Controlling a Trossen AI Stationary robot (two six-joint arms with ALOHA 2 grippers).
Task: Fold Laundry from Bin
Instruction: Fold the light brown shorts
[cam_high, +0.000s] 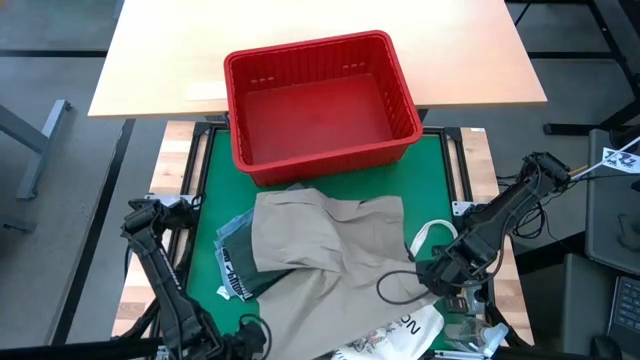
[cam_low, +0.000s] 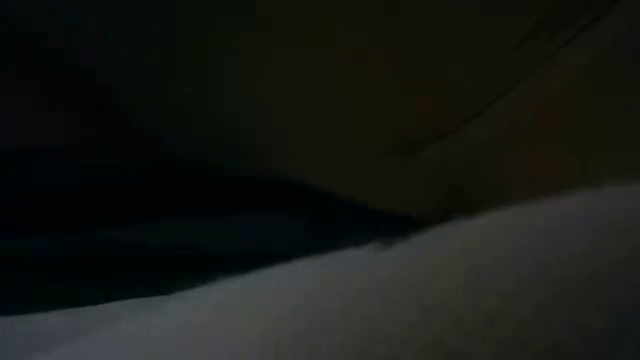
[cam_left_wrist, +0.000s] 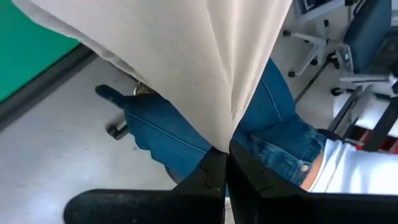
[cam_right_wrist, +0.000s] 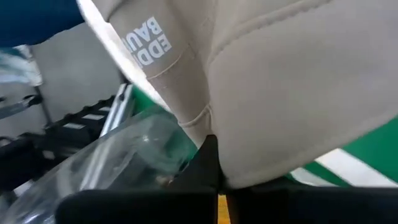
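- The khaki garment lies spread and rumpled on the green mat, just in front of the bin, which looks empty. It overlaps a dark green garment at its left edge.
- Khaki looks like light woven cloth: soft, limp, it will sag and drape from any pinch and crease easily. Best taken at two corners or along a hem so it hangs flat.
- Left tool is closed on a fold of the khaki cloth, at the counter's near-left edge; a person in denim is just behind that fold.
- Right tool is pinched shut on the khaki edge near the label, at the near-right of the mat.
- In the way: a white tote lies under the khaki's near edge, its strap looped beside the right tool and likely to snag. Clear plastic sits close by the right tool too.
- The low view is dark, covered by cloth; nothing can be told from it.
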